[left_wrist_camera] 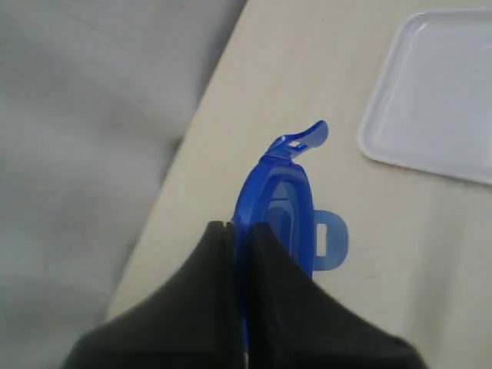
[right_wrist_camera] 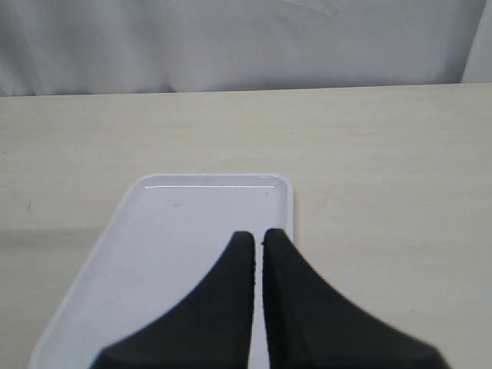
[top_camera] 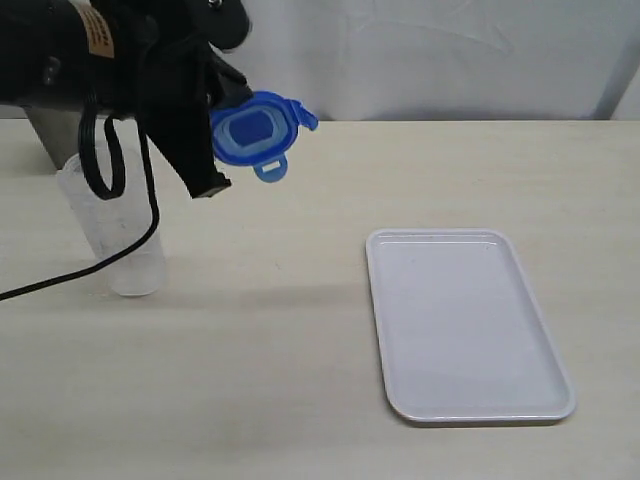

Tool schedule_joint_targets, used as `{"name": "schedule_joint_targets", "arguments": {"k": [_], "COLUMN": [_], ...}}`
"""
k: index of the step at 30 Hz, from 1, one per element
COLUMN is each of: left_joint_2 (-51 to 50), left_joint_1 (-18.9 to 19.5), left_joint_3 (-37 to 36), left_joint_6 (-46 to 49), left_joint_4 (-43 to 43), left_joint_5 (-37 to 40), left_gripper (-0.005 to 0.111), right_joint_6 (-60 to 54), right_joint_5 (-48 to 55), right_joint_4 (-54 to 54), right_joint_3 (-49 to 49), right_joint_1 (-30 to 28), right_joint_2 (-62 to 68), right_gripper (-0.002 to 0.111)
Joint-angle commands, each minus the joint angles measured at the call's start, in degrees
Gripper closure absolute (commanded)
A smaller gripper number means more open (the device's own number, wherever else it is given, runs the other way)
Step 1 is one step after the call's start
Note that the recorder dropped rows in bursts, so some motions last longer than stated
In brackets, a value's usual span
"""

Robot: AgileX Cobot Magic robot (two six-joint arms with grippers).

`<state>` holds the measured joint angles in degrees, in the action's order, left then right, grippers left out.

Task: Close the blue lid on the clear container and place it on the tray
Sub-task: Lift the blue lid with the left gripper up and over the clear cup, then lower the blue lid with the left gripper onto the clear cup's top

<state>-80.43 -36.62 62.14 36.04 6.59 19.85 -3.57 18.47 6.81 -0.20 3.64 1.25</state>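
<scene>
My left gripper (left_wrist_camera: 243,227) is shut on the blue lid (top_camera: 256,130), holding it up on edge in the air at the upper left of the exterior view, flaps sticking out. In the left wrist view the blue lid (left_wrist_camera: 284,200) is clamped edge-on between the dark fingers. The clear container (top_camera: 118,235) stands upright on the table below and left of the lid, partly behind the arm and its black cable. The white tray (top_camera: 465,325) lies flat at the right and holds nothing. My right gripper (right_wrist_camera: 258,234) is shut with nothing in it, over the tray (right_wrist_camera: 169,231).
A black cable (top_camera: 70,270) trails from the left arm across the container to the left edge. A white cloth backdrop (top_camera: 450,50) hangs behind the far table edge. The tray (left_wrist_camera: 438,100) corner shows in the left wrist view.
</scene>
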Motion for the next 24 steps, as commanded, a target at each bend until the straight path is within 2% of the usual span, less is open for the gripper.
{"name": "schedule_joint_targets", "arguments": {"k": [1,4,8,13,18,24], "left_joint_2": [0.37,0.37,0.25,-1.13,-2.65,-2.88], "left_joint_1": [0.76,3.71,11.97,17.46,19.29,18.55], "left_joint_3": [0.64,0.64,0.64,0.64,0.64,0.64], "left_joint_6": [-0.03,-0.15,-0.27,-0.07,-0.07,-3.27], "left_joint_4": [14.73,19.55,21.32,27.63,39.32,39.47], "left_joint_5": [-7.25,-9.86,-14.10,-15.29,-8.24,-5.28], "left_gripper": [0.107,0.107,0.107,0.107,0.107,0.107], "right_joint_6": [0.09,0.09,0.09,0.09,0.09,0.09], "right_joint_5": [-0.21,-0.21,-0.21,-0.21,-0.21,-0.21], "right_joint_4": [-0.03,-0.03,-0.03,-0.03,-0.03,-0.03], "right_joint_3": [0.20,0.20,0.20,0.20,0.20,0.20], "right_joint_1": [0.23,0.23,0.23,0.23,0.23,0.23], "right_joint_2": [0.03,0.03,0.03,0.03,0.03,0.03], "right_gripper": [0.104,0.104,0.104,0.104,0.104,0.104]}}
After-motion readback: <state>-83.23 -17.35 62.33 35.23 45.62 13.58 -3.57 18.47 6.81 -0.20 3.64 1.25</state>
